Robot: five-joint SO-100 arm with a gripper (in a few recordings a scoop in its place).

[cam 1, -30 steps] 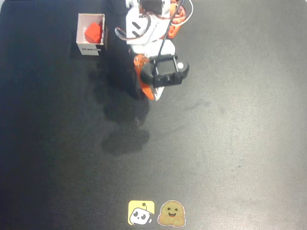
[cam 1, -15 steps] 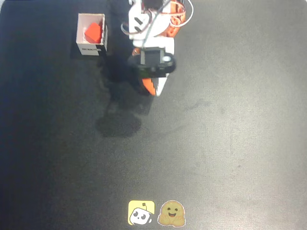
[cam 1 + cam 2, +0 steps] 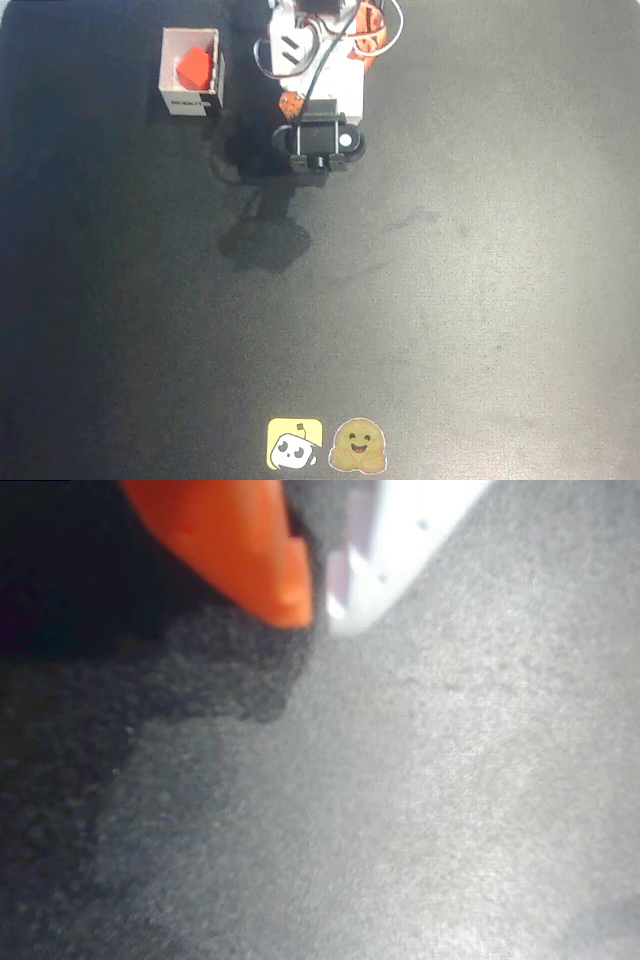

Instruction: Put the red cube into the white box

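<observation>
The small bright red cube (image 3: 194, 67) is seen inside the thin-walled white box (image 3: 187, 103) near the table's far left corner. The gripper (image 3: 312, 608), tips pressed together and empty, is held apart, rightward.

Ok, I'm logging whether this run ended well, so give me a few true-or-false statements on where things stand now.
1. The red cube lies inside the white box. True.
2. The gripper holds the cube. False: its fingertips are together with nothing between them.
3. The box stands left of the arm in the overhead view. True.
4. The two stickers sit beside the box. False: they are at the bottom edge, far from it.
</observation>
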